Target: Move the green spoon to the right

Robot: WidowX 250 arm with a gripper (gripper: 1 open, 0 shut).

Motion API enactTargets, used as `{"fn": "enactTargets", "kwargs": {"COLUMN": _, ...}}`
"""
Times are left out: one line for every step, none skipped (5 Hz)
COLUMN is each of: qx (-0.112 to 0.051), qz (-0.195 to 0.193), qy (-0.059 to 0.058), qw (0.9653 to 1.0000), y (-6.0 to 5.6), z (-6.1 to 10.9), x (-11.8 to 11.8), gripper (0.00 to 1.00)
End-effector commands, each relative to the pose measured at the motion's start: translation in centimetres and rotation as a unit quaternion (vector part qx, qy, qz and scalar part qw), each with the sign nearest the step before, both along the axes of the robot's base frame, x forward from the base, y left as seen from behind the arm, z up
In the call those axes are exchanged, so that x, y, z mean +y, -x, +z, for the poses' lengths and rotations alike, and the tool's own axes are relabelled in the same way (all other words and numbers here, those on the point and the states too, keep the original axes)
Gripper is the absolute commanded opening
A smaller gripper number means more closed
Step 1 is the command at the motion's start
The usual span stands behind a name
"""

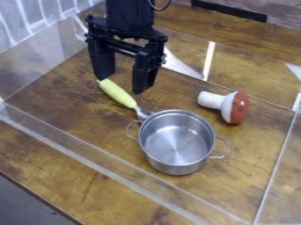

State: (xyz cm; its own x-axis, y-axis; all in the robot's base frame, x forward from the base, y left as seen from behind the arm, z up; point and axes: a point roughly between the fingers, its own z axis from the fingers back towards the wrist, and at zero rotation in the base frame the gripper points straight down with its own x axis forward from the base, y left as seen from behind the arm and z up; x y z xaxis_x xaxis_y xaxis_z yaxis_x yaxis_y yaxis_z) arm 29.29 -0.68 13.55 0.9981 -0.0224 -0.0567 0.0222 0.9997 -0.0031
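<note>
We see black claw (125, 75) spread wide, empty, above yellow-green plastic-handled spoon (121, 94) beside steel two-handled pot (179, 141).

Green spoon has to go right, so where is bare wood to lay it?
Bare wood lies right of the green spoon, between gripper and mushroom toy, and behind the toy. It is crowded where the spoon's bowl meets the steel pot.
</note>
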Motion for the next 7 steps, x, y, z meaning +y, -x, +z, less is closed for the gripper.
{"fn": "enactTargets", "kwargs": {"qx": 0.015, "qz": 0.04, "qy": 0.0, "qw": 0.9991, "y": 0.9, "z": -1.7, "x": 0.1, "gripper": 1.0}}
{"fn": "enactTargets", "kwargs": {"qx": -0.005, "qz": 0.136, "qy": -0.007, "qw": 0.9906, "y": 1.2, "z": -2.6, "x": 2.2, "gripper": 1.0}}
{"fn": "enactTargets", "kwargs": {"qx": -0.039, "qz": 0.16, "qy": -0.008, "qw": 0.9864, "y": 1.0, "z": -2.6, "x": 5.4, "gripper": 1.0}}
{"fn": "enactTargets", "kwargs": {"qx": -0.066, "qz": 0.207, "qy": 0.01, "qw": 0.9761, "y": 0.4, "z": -3.0, "x": 7.6, "gripper": 1.0}}
{"fn": "enactTargets", "kwargs": {"qx": -0.088, "qz": 0.28, "qy": 0.024, "qw": 0.9555, "y": -0.6, "z": -3.8, "x": 8.9, "gripper": 1.0}}
{"fn": "enactTargets", "kwargs": {"qx": -0.098, "qz": 0.348, "qy": 0.034, "qw": 0.9318, "y": -1.1, "z": -5.0, "x": 9.6, "gripper": 1.0}}
{"fn": "enactTargets", "kwargs": {"qx": -0.107, "qz": 0.417, "qy": 0.044, "qw": 0.9017, "y": -1.6, "z": -6.1, "x": 9.9, "gripper": 1.0}}
